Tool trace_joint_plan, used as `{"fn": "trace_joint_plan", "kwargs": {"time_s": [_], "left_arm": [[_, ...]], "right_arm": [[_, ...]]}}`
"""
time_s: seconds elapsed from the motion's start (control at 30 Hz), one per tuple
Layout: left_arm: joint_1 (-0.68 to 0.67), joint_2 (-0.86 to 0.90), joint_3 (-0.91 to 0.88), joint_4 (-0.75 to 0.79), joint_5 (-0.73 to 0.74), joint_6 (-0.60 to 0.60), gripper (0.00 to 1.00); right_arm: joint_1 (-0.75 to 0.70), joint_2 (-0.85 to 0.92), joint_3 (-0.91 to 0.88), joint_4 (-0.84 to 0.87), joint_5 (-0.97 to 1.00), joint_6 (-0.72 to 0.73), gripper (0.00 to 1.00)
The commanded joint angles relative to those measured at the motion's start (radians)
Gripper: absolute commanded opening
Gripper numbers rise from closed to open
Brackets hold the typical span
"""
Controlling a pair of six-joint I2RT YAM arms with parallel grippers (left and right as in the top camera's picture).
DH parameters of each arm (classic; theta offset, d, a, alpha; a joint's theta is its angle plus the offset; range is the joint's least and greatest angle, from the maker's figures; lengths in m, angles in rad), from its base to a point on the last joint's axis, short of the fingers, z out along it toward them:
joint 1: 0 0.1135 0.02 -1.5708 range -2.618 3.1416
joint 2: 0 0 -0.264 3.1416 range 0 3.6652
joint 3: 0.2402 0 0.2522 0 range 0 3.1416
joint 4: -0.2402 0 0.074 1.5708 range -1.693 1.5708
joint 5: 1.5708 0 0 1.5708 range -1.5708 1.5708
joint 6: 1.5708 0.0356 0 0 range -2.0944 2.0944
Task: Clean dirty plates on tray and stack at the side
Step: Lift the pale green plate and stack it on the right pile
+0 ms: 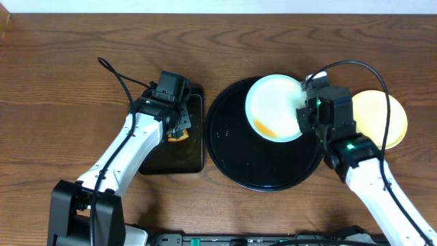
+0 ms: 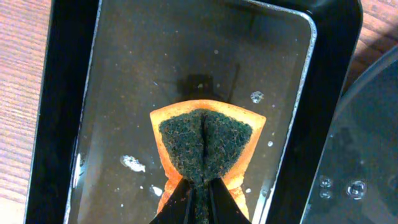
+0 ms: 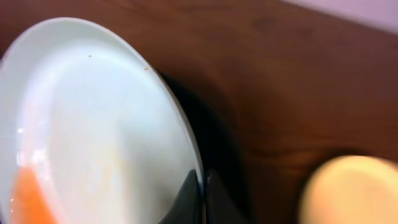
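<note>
Right gripper [image 3: 203, 186] clamps mint plate [image 3: 93, 124] rim, frame center-right over round tray [image 1: 229, 154]; left gripper [image 2: 198, 190] pinches sponge [image 2: 205, 140]. Scrub step; next, sponge must reach sauce smear [image 1: 265, 128].

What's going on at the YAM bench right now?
Plate-cleaning run, mid-job. The right gripper pinches the rim of a mint plate over the round black tray; an orange sauce smear is on its face. The left gripper holds a sponge, green scrub side facing the camera, over the small rectangular tray, which looks wet. A yellow plate sits on the table right of the round tray.
</note>
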Motion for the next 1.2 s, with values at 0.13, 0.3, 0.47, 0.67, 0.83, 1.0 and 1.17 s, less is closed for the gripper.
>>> {"fn": "trace_joint_plan", "kwargs": {"time_s": [0.13, 0.3, 0.47, 0.67, 0.83, 1.0, 1.17], "left_arm": [[0.004, 0.0, -0.006, 0.003, -0.02, 0.008, 0.08], [0.004, 0.0, -0.006, 0.003, -0.019, 0.008, 0.07], [0.004, 0.0, -0.006, 0.003, -0.019, 0.008, 0.07], [0.004, 0.0, -0.006, 0.003, -0.019, 0.008, 0.08], [0.004, 0.0, -0.006, 0.003, -0.019, 0.008, 0.07], [0.004, 0.0, -0.006, -0.001, -0.019, 0.008, 0.07], [0.004, 0.0, -0.006, -0.002, -0.019, 0.008, 0.08]], "right_arm": [[0.174, -0.035, 0.002, -0.003, 0.463, -0.153, 0.01], [0.297, -0.035, 0.002, 0.048, 0.654, -0.252, 0.01], [0.352, -0.035, 0.002, 0.091, 0.736, -0.325, 0.01], [0.357, -0.035, 0.002, 0.1, 0.757, -0.335, 0.01], [0.338, -0.034, 0.002, 0.088, 0.753, -0.202, 0.01], [0.234, -0.032, 0.002, -0.029, 0.636, 0.134, 0.01], [0.029, -0.01, 0.002, -0.078, 0.459, 0.343, 0.01]]}}
